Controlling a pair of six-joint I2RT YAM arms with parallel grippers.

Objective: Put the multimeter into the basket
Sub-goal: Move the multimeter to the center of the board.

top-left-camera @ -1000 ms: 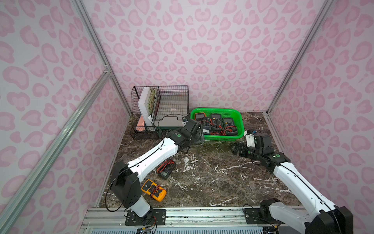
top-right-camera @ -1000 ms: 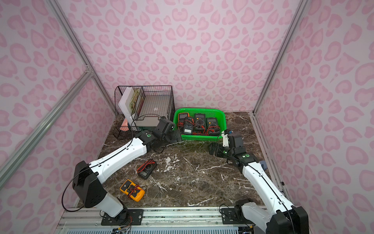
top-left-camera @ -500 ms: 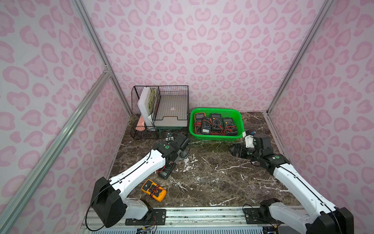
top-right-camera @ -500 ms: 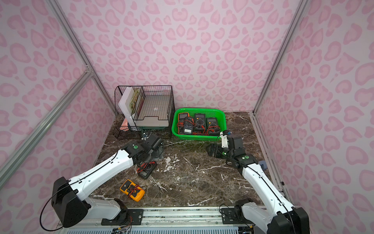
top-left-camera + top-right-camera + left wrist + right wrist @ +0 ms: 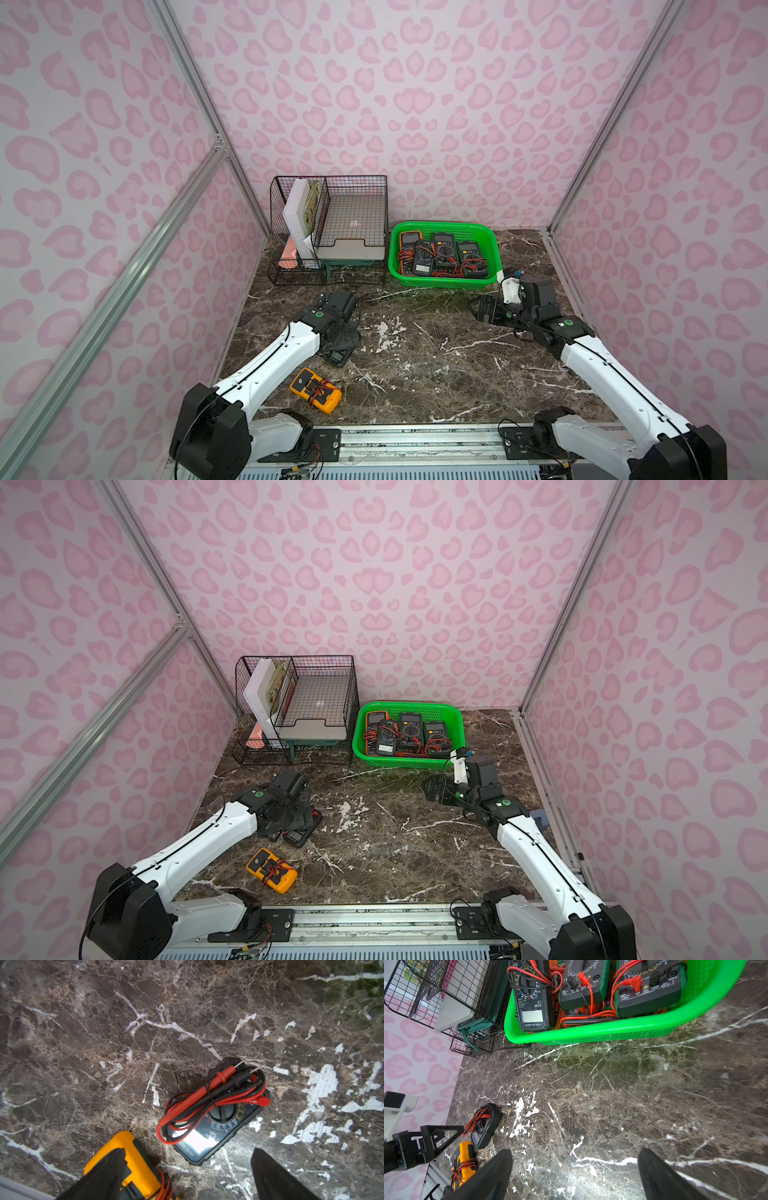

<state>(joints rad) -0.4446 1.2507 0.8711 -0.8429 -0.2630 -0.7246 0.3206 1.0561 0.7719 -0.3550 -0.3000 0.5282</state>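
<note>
step: grasp black multimeter | place: well apart from basket, outside it | left gripper: wide open, empty, above it | right gripper: wide open, empty | advice: straddle case sides, avoid lead loops

**benchrat:** can anyone make out the black multimeter in both top views? The left arm sits over it, just the screen end and right side poke out.

**ohm_sweet:** nope. Left wrist view also chops the yellow multimeter at the frame edge, with a finger of the left gripper over part. Right wrist view cuts off the basket, so the multimeters inside lose their far ends. Dial print's unreadable from the top.
</note>
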